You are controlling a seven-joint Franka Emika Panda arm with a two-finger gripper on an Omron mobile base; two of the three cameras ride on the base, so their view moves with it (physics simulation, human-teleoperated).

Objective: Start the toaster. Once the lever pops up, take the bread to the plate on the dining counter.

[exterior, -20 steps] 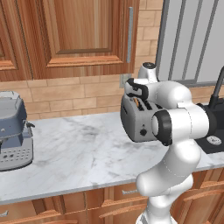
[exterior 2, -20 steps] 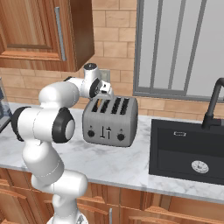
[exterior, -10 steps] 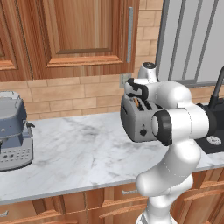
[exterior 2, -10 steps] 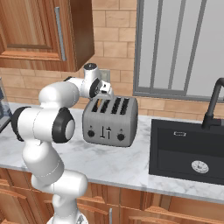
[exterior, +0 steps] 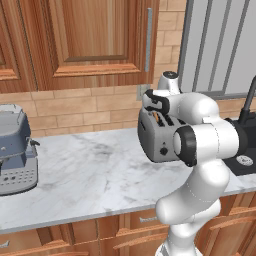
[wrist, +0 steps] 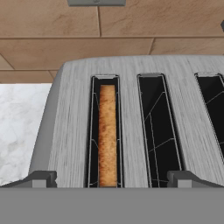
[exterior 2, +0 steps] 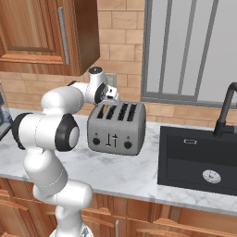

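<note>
The grey toaster (exterior 2: 115, 132) stands on the marble worktop, against the brick wall. Its dark lever (exterior 2: 108, 140) sits on the front face between two round knobs. The bread (wrist: 107, 135) stands on edge in the toaster's (wrist: 70, 131) leftmost slot, its brown crust showing just below the slot's rim. My gripper (wrist: 112, 178) hangs open right above that end of the toaster (exterior: 156, 142), a fingertip on either side of the bread's slot and touching nothing. From the side, the gripper (exterior 2: 112, 95) hovers just over the top of the toaster. The plate and the dining counter are out of view.
A blue-grey coffee machine (exterior: 15, 155) stands at the worktop's left end. To the right of the toaster, a black sink (exterior 2: 199, 159) with a dark tap (exterior 2: 227, 109) is set into the marble. Wooden wall cabinets (exterior: 95, 40) hang above.
</note>
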